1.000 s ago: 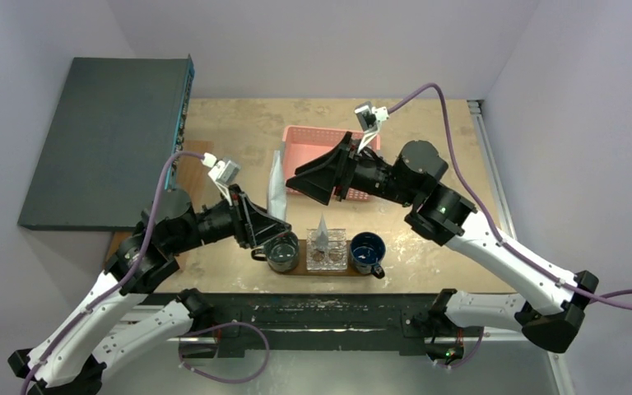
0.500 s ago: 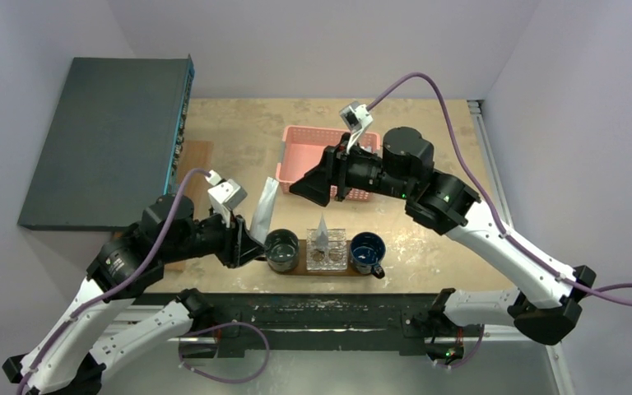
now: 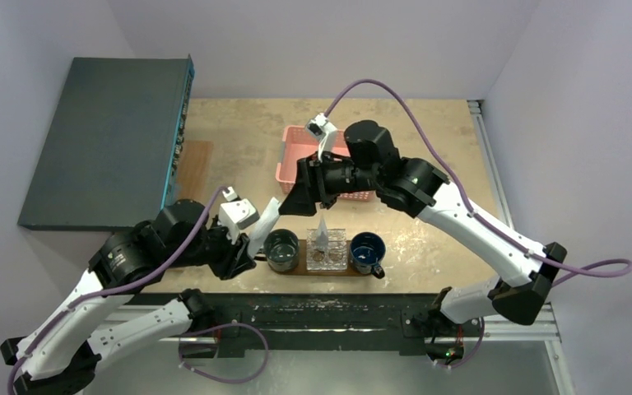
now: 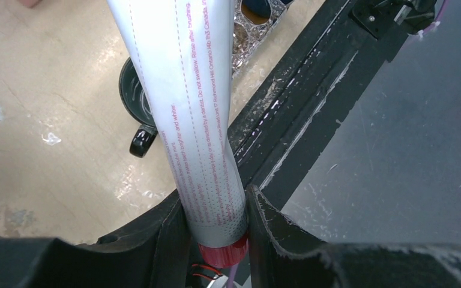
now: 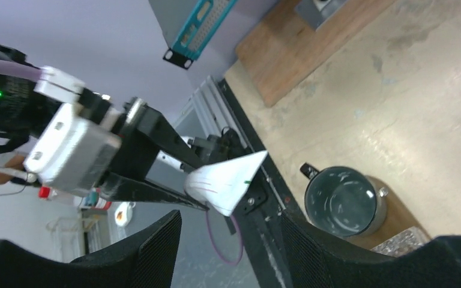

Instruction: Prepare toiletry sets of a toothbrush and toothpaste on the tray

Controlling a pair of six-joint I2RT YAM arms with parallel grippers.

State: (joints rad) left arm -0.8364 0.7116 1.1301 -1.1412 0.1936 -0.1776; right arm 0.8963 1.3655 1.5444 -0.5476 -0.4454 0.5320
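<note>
My left gripper (image 3: 244, 253) is shut on the red-capped end of a white toothpaste tube (image 3: 264, 224) printed with red text. It holds the tube tilted up, just left of a dark cup (image 3: 281, 250). In the left wrist view the tube (image 4: 180, 90) runs up from between my left gripper's (image 4: 219, 223) jaws. My right gripper (image 3: 298, 201) is open and empty, above and behind the cup. The right wrist view shows the tube's flat end (image 5: 225, 180) beyond my right gripper (image 5: 231, 243). The dark brown tray (image 3: 339, 272) lies at the near edge. No toothbrush shows.
On the tray stand the dark cup (image 5: 342, 201), a clear holder (image 3: 327, 255) with a pale cone-shaped thing (image 3: 322, 230) in it, and a blue mug (image 3: 368, 249). A pink basket (image 3: 295, 155) sits behind my right arm. A grey box (image 3: 103, 140) stands at the left.
My left arm has drawn back toward the near edge with the tube. My right arm has come down toward the dark cup.
</note>
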